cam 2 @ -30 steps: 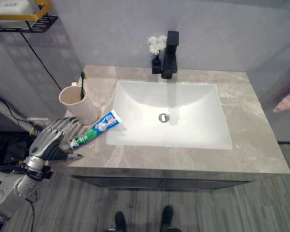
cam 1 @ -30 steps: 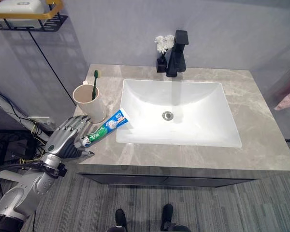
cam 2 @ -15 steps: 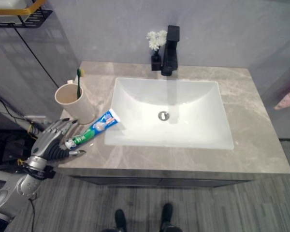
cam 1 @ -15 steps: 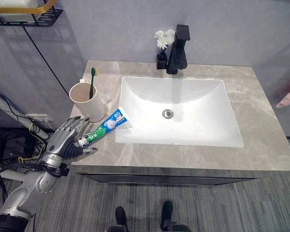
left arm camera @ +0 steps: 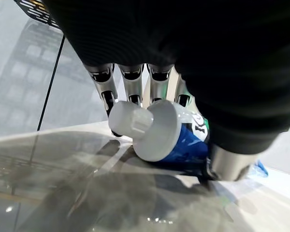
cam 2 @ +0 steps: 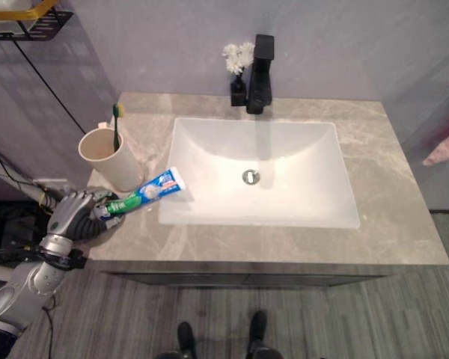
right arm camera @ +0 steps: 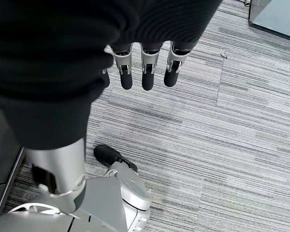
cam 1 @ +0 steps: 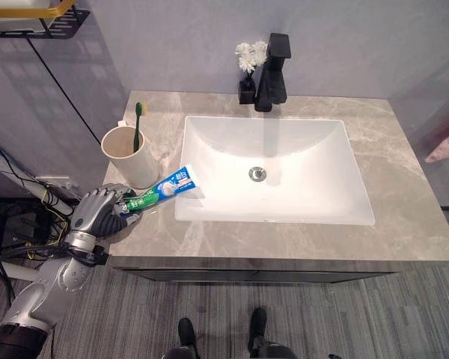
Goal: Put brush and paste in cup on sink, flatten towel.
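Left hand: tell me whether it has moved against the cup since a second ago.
Yes. The left hand has closed in toward the cup, and its fingers now curl round the cap end of the toothpaste.

Place: bathroom.
Evidence: white basin [cam 1: 273, 168] in marble-look counter [cam 1: 404, 217], black tap [cam 1: 273, 71], wall rack [cam 1: 30, 19], grey plank floor [cam 1: 359, 314].

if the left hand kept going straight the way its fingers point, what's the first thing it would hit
Probably the cup. The left hand, curled round the cap end of the toothpaste tube at the counter's front-left corner, points roughly toward the wall, and the cup stands just beyond. Depth is unclear, so it might pass beside it.
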